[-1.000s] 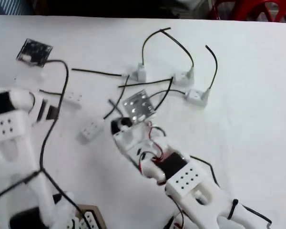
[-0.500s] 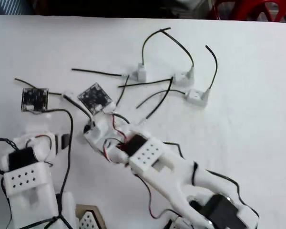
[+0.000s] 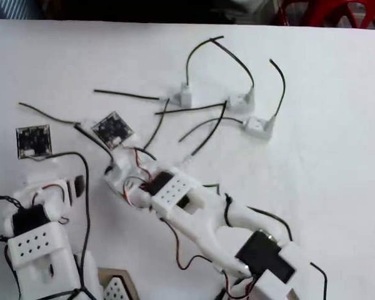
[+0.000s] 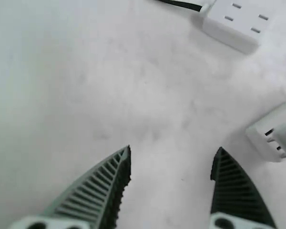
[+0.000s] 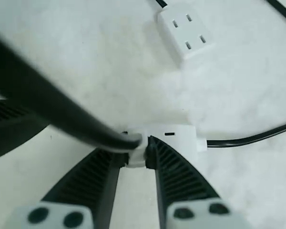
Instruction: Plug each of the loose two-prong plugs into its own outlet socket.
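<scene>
Your right gripper (image 5: 138, 143) was pinched almost shut on a white plug at one end of a socket block (image 5: 174, 137), and a thin black cord ran off the block's other end. A thick black cable (image 5: 47, 100) crossed close in front. Your left gripper (image 4: 174, 149) hung wide open over bare tabletop (image 4: 76, 71), with nothing in it. The free socket block (image 4: 233, 21) lay flat, slots up, near the other socket block and not touching it. Three plugs sat plugged into socket blocks toward the far middle of the tabletop, well apart from both grippers: first plug (image 3: 182, 95), second plug (image 3: 240, 100), third plug (image 3: 257, 127). Each trailed a black cord and all were plugged in.
</scene>
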Motion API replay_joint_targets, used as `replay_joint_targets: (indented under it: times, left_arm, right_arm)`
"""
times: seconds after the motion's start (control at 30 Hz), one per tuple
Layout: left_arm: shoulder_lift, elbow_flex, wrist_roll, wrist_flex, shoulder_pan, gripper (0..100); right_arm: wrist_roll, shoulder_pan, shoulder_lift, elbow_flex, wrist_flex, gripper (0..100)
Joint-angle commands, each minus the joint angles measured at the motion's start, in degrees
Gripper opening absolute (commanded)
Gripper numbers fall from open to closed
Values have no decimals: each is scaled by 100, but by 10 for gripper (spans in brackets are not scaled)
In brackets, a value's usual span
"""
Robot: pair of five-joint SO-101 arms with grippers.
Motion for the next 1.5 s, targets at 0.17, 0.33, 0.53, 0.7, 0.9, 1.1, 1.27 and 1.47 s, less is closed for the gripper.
replay_joint_targets:
  times: [0.17,0.33,0.53,0.7,0.9,1.1,1.27,1.47]
  left_arm:
    - [-136,9,35,-132,-40,275]
    - [-136,9,35,-132,-40,275]
    - [-136,9,35,-114,-40,275]
    - [-136,9,35,-105,-40,275]
    - [-136,18,35,-105,-40,275]
    - [-136,18,35,-105,-40,275]
    - [-136,18,35,-105,-40,275]
    - [-136,18,35,-105,-40,275]
  right_arm:
    - [35,110,31,-299,-251,17]
    - [35,119,31,-281,-224,17]
    - [35,119,330,-316,-268,17]
    - [44,189,629,-501,-215,17]
    - [334,198,435,-334,-136,17]
    - [360,189,470,-123,-127,17]
    - [993,101,470,97,-136,17]
    - [1442,22,470,185,-101,17]
